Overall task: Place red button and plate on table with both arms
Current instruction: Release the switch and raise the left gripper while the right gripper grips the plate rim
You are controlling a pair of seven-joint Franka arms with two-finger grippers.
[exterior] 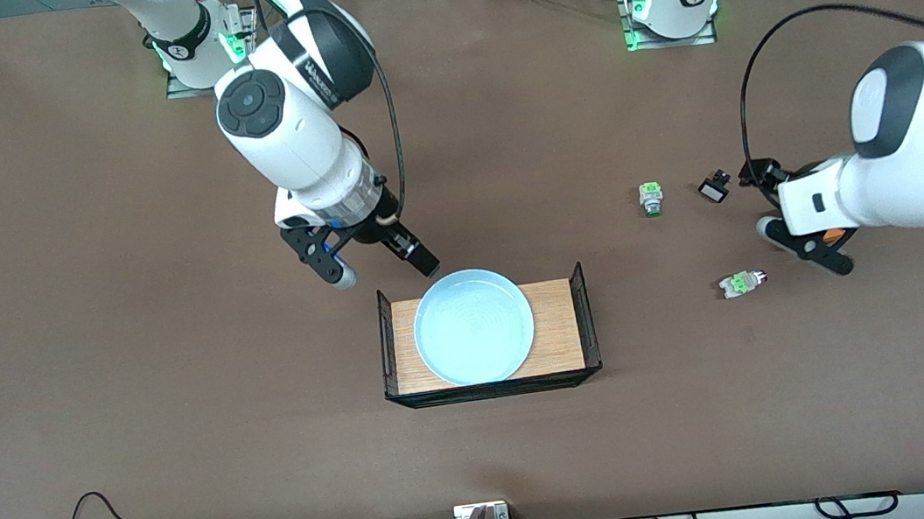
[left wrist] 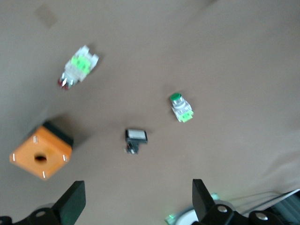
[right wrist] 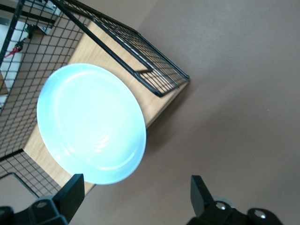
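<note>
Light blue and round, the plate (exterior: 474, 326) sits on the small wood-topped rack (exterior: 563, 353) near the middle of the desk (exterior: 89, 384), between the rack's two black mesh ends. The right gripper (exterior: 387, 271) hangs over the desk just beside the rack's edge that faces the robots, with its fingers spread and nothing between them; in the right wrist view the plate (right wrist: 91, 123) shows past those open fingertips (right wrist: 70, 191).

Toward the left arm's end of the desk, the red button (exterior: 742, 283) lies on its side on the bare surface. The left gripper (exterior: 803, 240) is close by it, jaws wide and empty.

From here the plate is the likely trouble. Its raised rim is shallow, so a grasp that catches only the lip could slip or tip the plate against the mesh. The mesh ends also leave little room to approach sideways.

On the left arm's side, a green-capped unit (exterior: 651, 198), a small black-and-white part (exterior: 713, 190) and an orange block (left wrist: 41, 156) lie nearby, so a careless sweep could knock the button away.
</note>
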